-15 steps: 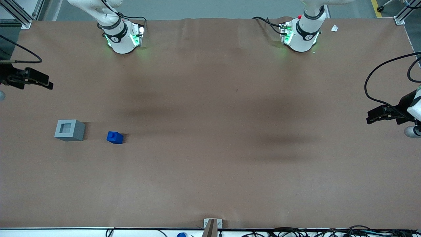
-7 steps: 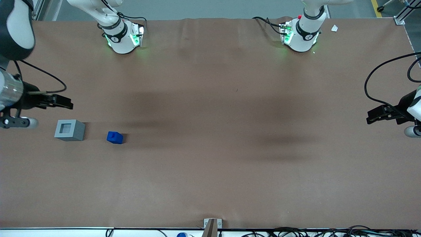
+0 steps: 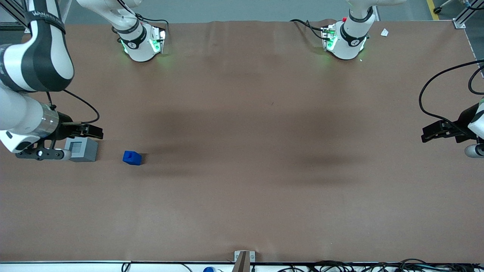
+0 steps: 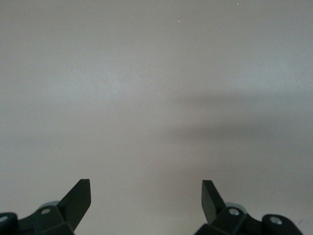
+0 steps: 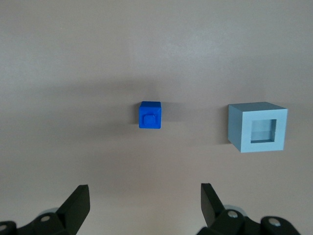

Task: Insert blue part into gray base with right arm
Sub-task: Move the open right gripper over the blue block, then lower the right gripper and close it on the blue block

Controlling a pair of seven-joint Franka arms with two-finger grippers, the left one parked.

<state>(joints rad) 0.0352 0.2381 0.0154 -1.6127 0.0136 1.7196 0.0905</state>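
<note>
From my station I see the right arm [image 3: 30, 71] reaching in over the working arm's end of the counter [image 3: 242, 196], its end effector [image 3: 94, 131] held above the brown surface just beside the gray base [image 3: 84, 149] and a little farther from the front camera than it. In the wrist view my end effector [image 5: 144, 203] has its two black fingers [image 5: 78, 200] spread wide apart, with nothing between them but bare counter. The blue part [image 3: 132, 157] sits on the counter near the gray base, a clear gap of brown surface between the two, and it lies toward the parked arm's end relative to the base. From the wrist camera I read the blue part [image 5: 149, 115] with its narrower stub showing on the face turned up toward the lens, and the gray base [image 5: 257, 127] upright beside it, its square recess open upward and empty. Neither piece touches my fingers; both rest flat on the counter. In the front view the black gripper and the bracket's pale rounded end overlap the edge of the gray base nearest the working arm, so I cannot see that side of the cube there. A thin black cable [image 3: 81, 104] loops from the forearm down to the end effector.
</note>
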